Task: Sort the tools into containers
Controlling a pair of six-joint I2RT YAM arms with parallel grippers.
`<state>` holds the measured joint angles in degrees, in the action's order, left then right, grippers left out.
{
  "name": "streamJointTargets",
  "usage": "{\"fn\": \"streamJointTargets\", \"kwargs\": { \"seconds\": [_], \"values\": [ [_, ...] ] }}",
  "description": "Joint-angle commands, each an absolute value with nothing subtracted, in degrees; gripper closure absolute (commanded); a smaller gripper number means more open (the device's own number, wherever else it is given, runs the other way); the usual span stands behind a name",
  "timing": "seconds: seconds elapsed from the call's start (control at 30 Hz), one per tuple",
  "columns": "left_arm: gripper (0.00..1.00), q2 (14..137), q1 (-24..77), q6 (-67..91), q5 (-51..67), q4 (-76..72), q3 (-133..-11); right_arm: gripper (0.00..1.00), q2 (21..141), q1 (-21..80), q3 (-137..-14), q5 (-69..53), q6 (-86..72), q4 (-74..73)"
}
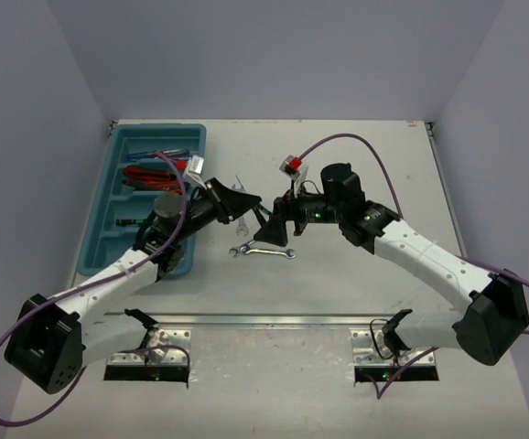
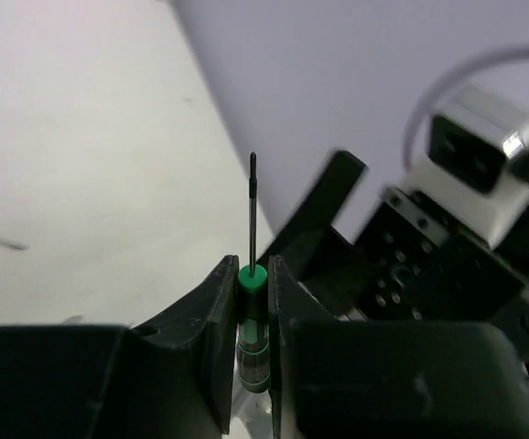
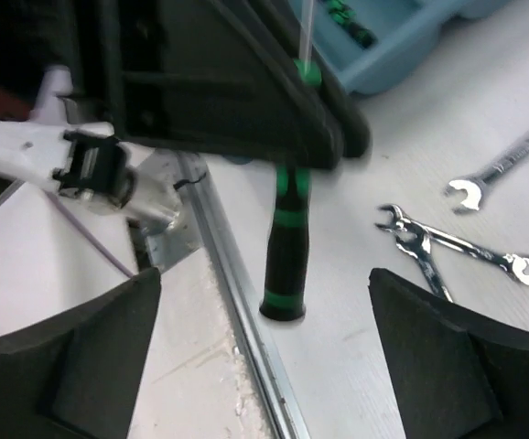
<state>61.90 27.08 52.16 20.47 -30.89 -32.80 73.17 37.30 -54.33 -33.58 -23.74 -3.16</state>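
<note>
My left gripper [image 2: 253,263] is shut on a black-green screwdriver [image 2: 253,280], gripping it near the top of the handle, with the thin shaft sticking out past the fingertips. In the right wrist view the same screwdriver's handle [image 3: 286,256] hangs from the left fingers above the table. My right gripper [image 3: 264,285] is open, its jaws wide apart on either side of that handle without touching it. In the top view both grippers meet mid-table, left [image 1: 244,207] and right [image 1: 272,229]. The teal tray [image 1: 96,243] lies at the left and holds red-handled tools [image 1: 145,174].
Silver wrenches [image 3: 448,249] lie crossed on the table under the grippers, and another [image 3: 512,157] lies farther off. The top view shows two wrenches [image 1: 264,251] in front of the grippers and one [image 1: 240,192] under the left gripper. A metal rail [image 1: 264,318] runs along the near side.
</note>
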Motion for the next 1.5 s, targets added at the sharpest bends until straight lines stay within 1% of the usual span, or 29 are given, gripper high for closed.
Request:
{"fn": "streamJointTargets", "kwargs": {
  "seconds": [0.0,0.07,0.13,0.23,0.27,0.37,0.4,0.43,0.47,0.57,0.63,0.67,0.77,0.83,0.9,1.0,1.07,1.1,1.13,1.17,1.27,1.3,1.37,1.4,1.47],
  "values": [
    [1.00,54.0,11.8,52.4,-10.6,3.5,-39.5,0.01,69.7,36.0,-54.0,-5.4,-21.9,-12.2],
    [1.00,51.4,3.6,53.2,-14.6,6.6,-37.7,0.01,69.1,34.4,-52.6,0.1,-21.9,-13.4],
    [1.00,51.4,-2.7,54.2,-17.1,7.5,-36.5,0.01,69.2,32.0,-51.5,0.9,-22.5,-13.7],
    [0.99,54.2,-7.9,55.4,-19.4,8.0,-36.4,0.01,70.3,29.3,-50.8,0.3,-23.5,-13.7],
    [0.97,55.2,-8.9,55.5,-20.0,7.6,-36.4,0.01,70.9,28.5,-50.8,0.2,-23.6,-13.7],
    [0.85,59.5,-11.1,55.0,-19.4,4.7,-36.5,0.01,73.4,28.1,-51.2,-0.1,-22.8,-13.9],
    [0.83,60.4,-11.4,54.9,-18.9,4.3,-36.8,0.01,74.0,28.1,-51.3,-0.3,-22.5,-13.9],
    [0.75,61.5,-11.6,54.8,-18.6,4.2,-37.2,0.01,75.0,28.1,-51.9,-0.9,-21.8,-13.9],
    [0.61,63.4,-11.9,54.7,-18.4,4.0,-37.8,0.01,76.7,28.1,-52.8,-1.9,-20.8,-14.0],
    [0.22,63.9,-12.6,54.4,-17.5,4.8,-38.5,0.01,82.9,28.1,-55.8,-2.2,-18.6,-15.0],
    [0.06,62.6,-12.6,54.2,-17.1,5.1,-38.3,0.02,87.5,28.1,-58.5,-2.5,-17.3,-15.6],
    [0.02,61.5,-12.6,54.1,-16.9,5.7,-38.3,0.05,89.9,28.2,-60.7,-3.2,-16.6,-16.3],
    [0.00,55.5,-12.6,53.2,-15.0,8.1,-38.5,0.16,101.8,29.6,-70.1,-5.4,-12.9,-20.2],
    [0.00,53.0,-12.5,51.9,-12.1,8.9,-38.7,0.19,106.2,31.5,-78.0,-3.0,-10.6,-24.2],
    [0.00,49.2,-12.4,49.8,-9.0,10.3,-38.6,0.23,113.8,33.2,-86.8,-0.5,-8.7,-28.8],
    [0.00,44.8,-12.4,47.1,-5.7,12.9,-38.8,0.25,121.5,34.8,-96.2,-0.2,-6.7,-31.7],
    [0.00,43.2,-12.4,45.5,-4.2,14.5,-38.8,0.28,126.5,35.3,-99.7,0.9,-6.0,-34.6],
    [0.00,41.4,-12.4,45.1,-2.1,14.4,-38.6,0.31,128.2,35.5,-102.9,0.8,-5.4,-35.5],
    [0.00,40.8,-12.4,44.2,-0.5,14.3,-38.6,0.38,130.5,35.6,-104.0,0.6,-5.1,-36.8],
    [0.00,40.1,-12.4,43.9,-0.3,14.3,-38.9,0.43,131.5,35.9,-105.2,0.5,-4.9,-37.1],
    [0.00,40.0,-12.4,41.3,3.4,14.5,-40.2,0.60,133.0,36.5,-105.5,1.2,-4.0,-36.1],
    [0.00,40.8,-12.5,40.4,4.7,14.6,-40.5,0.68,133.2,36.5,-105.0,1.4,-3.7,-35.5],
    [0.00,42.8,-12.3,39.3,9.9,13.2,-40.4,0.90,133.3,36.5,-104.7,1.3,-3.2,-34.4],
    [0.00,43.8,-12.1,38.8,12.3,12.9,-40.1,0.97,132.9,36.5,-104.3,1.5,-3.1,-33.8],
    [0.00,45.9,-10.3,37.8,17.0,9.2,-38.7,1.00,129.9,36.6,-101.2,2.1,-4.0,-29.2]
  ]
}}
